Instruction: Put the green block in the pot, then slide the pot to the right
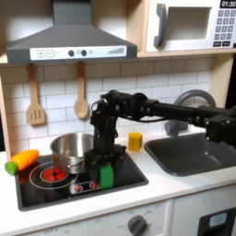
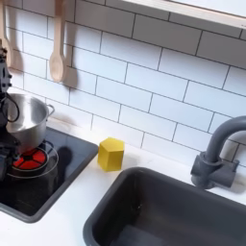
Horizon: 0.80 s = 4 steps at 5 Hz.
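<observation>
1. Taking the black stovetop (image 1: 111,180) as the landmark in the first exterior view: the green block (image 1: 106,173) is standing upright on its front half, towards the first exterior view's right, just beside a row of small red knobs.
2. The gripper (image 1: 104,158) is hanging straight above the green block, its black fingers reaching down onto the block's top; they are around its upper part, though the dark fingers are blurring together, so I cannot tell how far open they are or whether they are gripping it.
3. The block's base appears to be resting on the stovetop's surface.
4. The pot (image 1: 72,150) is sitting on the stovetop's back half, behind a red burner ring (image 1: 53,172) and just behind and to the first exterior view's left of the gripper.
5. In the second exterior view, the pot (image 2: 24,120) is showing at the frame's left edge, over the stovetop (image 2: 58,178), partly behind black arm parts.
6. An orange carrot (image 1: 20,160) is lying at the stovetop's edge on the first exterior view's left.
7. A yellow block (image 1: 135,140) is standing on the counter beyond the stovetop's edge on the first exterior view's right, between it and the dark sink (image 1: 198,155); in the second exterior view the yellow block (image 2: 111,154) is sitting likewise between the stovetop and the sink (image 2: 173,216).
</observation>
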Motion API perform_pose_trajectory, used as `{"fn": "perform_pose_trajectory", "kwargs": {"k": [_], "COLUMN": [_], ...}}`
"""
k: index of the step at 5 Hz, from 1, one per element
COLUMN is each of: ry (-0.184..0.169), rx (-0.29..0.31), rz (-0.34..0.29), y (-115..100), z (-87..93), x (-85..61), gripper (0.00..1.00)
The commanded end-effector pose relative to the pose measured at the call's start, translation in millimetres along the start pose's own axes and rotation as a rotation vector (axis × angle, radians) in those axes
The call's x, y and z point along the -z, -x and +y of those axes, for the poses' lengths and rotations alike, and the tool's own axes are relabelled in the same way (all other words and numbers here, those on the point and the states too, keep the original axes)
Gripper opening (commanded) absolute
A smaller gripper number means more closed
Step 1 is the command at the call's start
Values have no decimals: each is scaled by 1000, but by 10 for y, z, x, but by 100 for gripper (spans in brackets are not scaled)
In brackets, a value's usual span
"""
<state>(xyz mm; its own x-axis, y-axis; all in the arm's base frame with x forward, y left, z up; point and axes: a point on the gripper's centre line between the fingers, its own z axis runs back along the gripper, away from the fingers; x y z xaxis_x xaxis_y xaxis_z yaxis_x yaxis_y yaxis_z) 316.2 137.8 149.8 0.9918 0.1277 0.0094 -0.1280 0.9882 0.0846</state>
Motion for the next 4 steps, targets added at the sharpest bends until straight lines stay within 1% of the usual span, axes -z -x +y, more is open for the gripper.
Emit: {"fn": "perform_pose_trajectory", "kwargs": {"k": [1,2,4], "ry": [19,20,28], "rx": [8,13,14], "rz": [26,45,48], "y": [-24,-11,-22], "z": [-30,-50,-52], "x": [86,136,143], "gripper": [100,100,100]}}
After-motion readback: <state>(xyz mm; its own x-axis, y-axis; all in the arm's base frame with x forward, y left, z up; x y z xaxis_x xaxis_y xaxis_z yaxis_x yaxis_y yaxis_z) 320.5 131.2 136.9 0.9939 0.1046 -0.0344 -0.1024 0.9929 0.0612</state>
